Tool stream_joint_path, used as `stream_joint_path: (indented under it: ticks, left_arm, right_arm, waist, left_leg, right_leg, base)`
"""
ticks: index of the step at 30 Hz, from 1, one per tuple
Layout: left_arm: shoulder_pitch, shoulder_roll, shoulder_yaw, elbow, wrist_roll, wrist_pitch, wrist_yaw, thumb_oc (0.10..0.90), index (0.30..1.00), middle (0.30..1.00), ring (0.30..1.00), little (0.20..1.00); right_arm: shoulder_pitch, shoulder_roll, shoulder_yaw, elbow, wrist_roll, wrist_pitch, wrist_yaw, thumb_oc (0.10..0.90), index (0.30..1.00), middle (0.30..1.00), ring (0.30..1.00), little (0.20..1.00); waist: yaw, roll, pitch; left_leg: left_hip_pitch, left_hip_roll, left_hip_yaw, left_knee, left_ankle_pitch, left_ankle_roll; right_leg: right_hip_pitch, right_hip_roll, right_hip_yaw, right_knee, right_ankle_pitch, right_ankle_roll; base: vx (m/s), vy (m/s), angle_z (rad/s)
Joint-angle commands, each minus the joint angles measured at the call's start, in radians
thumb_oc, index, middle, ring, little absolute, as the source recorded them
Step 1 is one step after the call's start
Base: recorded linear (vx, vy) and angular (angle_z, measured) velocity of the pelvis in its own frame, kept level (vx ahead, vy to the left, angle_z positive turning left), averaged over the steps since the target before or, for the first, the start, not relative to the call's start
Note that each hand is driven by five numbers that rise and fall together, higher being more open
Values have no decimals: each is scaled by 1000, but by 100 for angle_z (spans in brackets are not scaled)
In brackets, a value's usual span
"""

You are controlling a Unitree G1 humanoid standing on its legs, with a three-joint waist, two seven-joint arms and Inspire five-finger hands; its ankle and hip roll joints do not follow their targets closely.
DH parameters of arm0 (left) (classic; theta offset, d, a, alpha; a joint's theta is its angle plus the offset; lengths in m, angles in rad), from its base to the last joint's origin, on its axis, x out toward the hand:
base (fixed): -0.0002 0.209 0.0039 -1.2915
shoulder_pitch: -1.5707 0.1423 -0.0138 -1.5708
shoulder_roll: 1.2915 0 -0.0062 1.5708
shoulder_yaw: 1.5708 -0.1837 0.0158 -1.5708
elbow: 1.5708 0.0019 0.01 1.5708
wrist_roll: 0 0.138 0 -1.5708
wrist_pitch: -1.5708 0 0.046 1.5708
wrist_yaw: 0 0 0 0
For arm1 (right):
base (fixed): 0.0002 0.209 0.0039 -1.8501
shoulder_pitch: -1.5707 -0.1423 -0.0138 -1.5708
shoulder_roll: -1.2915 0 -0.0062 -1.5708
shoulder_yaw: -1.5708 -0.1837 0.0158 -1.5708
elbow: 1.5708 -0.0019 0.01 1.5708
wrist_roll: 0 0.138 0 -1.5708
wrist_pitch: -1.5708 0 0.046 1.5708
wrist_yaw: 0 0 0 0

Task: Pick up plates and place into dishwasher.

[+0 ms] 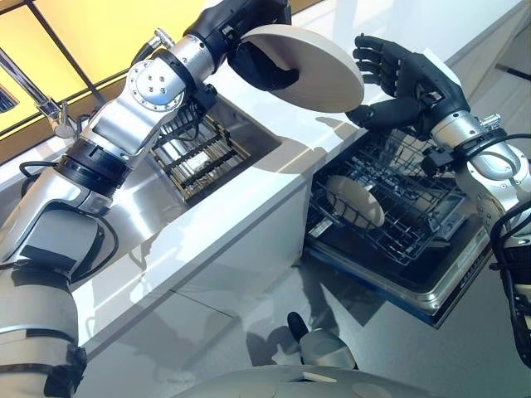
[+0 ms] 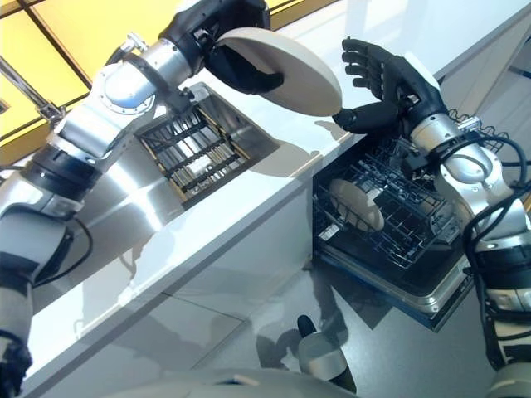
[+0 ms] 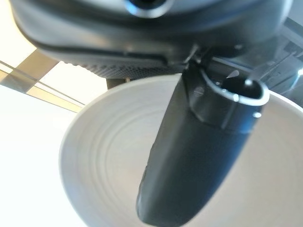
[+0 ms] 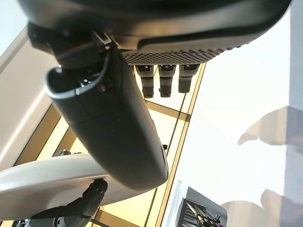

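Tilted plate (image 1: 305, 68) in left robot hand (image 1: 264, 68)

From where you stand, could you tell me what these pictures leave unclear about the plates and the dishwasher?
- Round beige plate: the left hand's fingers under it are hidden in the left eye view.
- Beige plate in the black wire dishwasher rack: its lower edge is hidden by wires.
- Open right hand: the plate's rim hides its thumb tip.
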Motion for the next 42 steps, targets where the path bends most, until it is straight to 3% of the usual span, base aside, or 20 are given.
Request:
stream_joint_path:
  ticks: [1, 5, 11, 19, 27, 28, 35, 42]
  left_arm:
    - [-140, 72, 3, 10, -20, -118, 82, 100, 300, 300, 300, 200]
    - [-138, 80, 11, -17, -71, -115, 63, 100, 300, 300, 300, 200]
    - [-116, 99, 26, -69, -38, -68, 58, 100, 300, 300, 300, 200]
    - [-113, 132, 40, -46, -61, -102, 49, 100, 300, 300, 300, 200]
    - [-126, 139, 31, -14, 97, -133, 93, 100, 300, 300, 300, 200]
    - [-132, 148, 31, 29, 126, -168, 101, 100, 300, 300, 300, 200]
    - [-178, 184, 10, 131, 32, -225, 101, 100, 300, 300, 300, 200]
    - [-192, 172, -5, 179, 80, -228, 142, 100, 300, 300, 300, 200]
  right_arm:
    - [-77, -11, -36, -10, 19, -111, -8, 800, 900, 900, 900, 900]
    - [-73, -16, -41, 3, 2, -111, -10, 800, 900, 900, 900, 900]
    - [-72, -14, -38, 12, -19, -100, -32, 800, 900, 900, 900, 900]
    - [-88, -24, -31, 36, 2, -116, -27, 800, 900, 900, 900, 900]
    - [-108, 17, -13, -4, 199, -92, 69, 800, 900, 900, 900, 900]
    - [-104, 31, -13, -29, 264, -52, 118, 800, 900, 900, 900, 900]
    - [-52, 5, -37, -45, 438, -9, 258, 800, 900, 900, 900, 900]
    - [-51, -16, -58, -50, 542, -2, 333, 800, 900, 900, 900, 900]
  waist:
    - [30, -30, -188]
    - [35, -30, -186]
    - [46, -31, -185]
    - [60, -28, -186]
    - [63, -30, -190]
    - [61, -30, -194]
    - [43, -30, -199]
    - [25, -32, -199]
  left_leg:
    - [-65, -12, -26, 6, 31, 36]
    - [-67, -12, -31, 6, 31, 35]
    - [-68, -13, -42, 6, 32, 35]
    - [-69, -14, -54, 6, 35, 34]
    - [-71, -15, -55, 6, 33, 36]
    - [-72, -15, -51, 6, 33, 34]
    - [-72, -9, -25, 6, 36, 28]
    - [-68, -8, -10, 6, 34, 27]
  right_leg:
    - [61, 2, -23, 4, -47, 72]
    - [61, 1, -27, 4, -48, 73]
    - [63, 1, -31, 4, -50, 70]
    - [68, -2, -41, 4, -52, 69]
    - [65, -2, -42, 4, -53, 68]
    - [64, -2, -41, 4, -54, 69]
    - [55, -5, -38, 4, -47, 74]
    - [53, -2, -28, 5, -47, 74]
  base:
    - [0, 0, 0]
    - [0, 0, 0]
    - [-11, -2, 4]
    - [-2, 3, 1]
    - [-3, 0, 2]
    - [0, 0, 0]
    - [0, 0, 0]
    - [1, 0, 0]
